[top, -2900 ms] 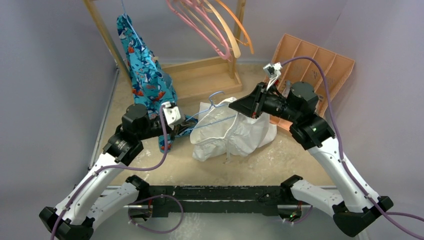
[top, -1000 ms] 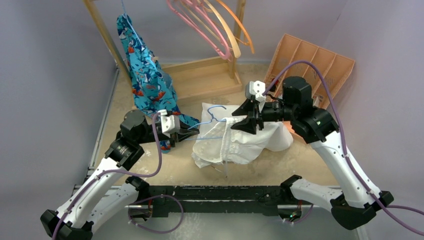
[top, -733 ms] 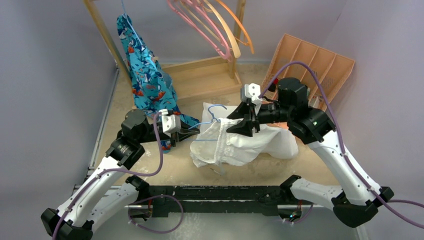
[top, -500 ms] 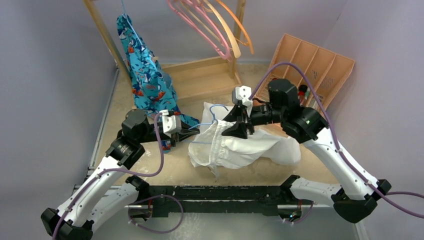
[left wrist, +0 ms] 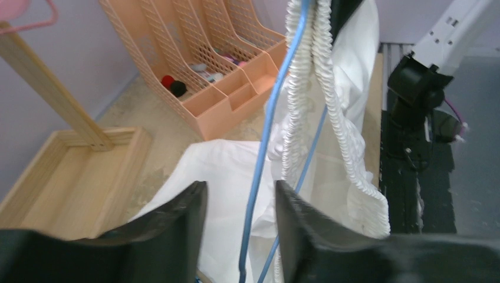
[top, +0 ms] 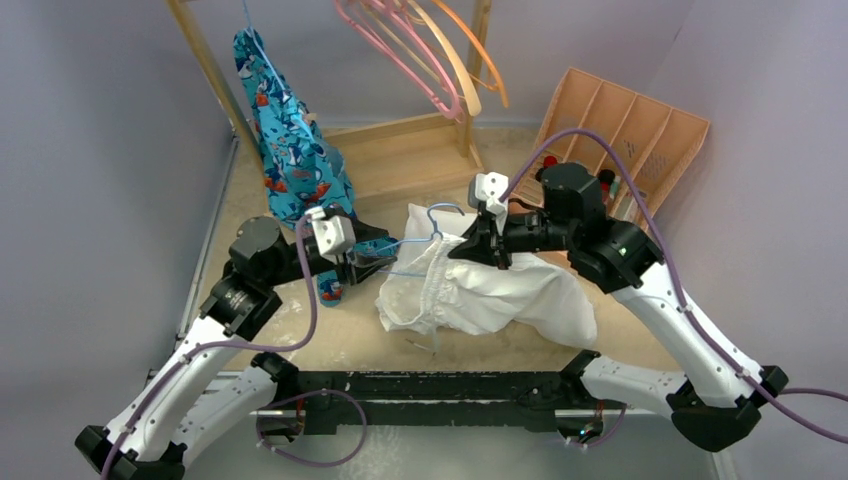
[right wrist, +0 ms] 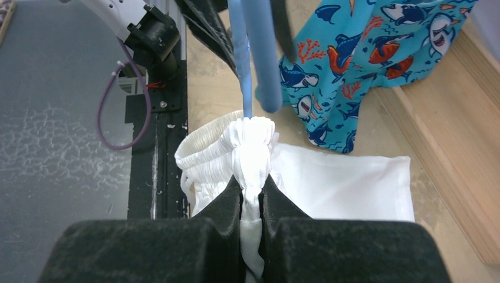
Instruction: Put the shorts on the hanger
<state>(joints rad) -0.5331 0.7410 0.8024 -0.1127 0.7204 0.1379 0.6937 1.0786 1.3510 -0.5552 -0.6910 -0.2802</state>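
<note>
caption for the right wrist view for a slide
Right gripper pinching the shorts' gathered waistband beneath the blue hanger.

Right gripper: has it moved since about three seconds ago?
Yes. In the top view the right gripper, shut on the shorts, has shifted left, away from the orange file tray and toward the left arm.

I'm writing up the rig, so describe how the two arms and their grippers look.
Both arms have glossy white link shells with black joints and black bases on a black rail. A purple cable loops along each. A small white camera block sits at each wrist. The left gripper and right gripper have matte black, wedge-shaped fingers. A small green light glows on the right arm.
</note>
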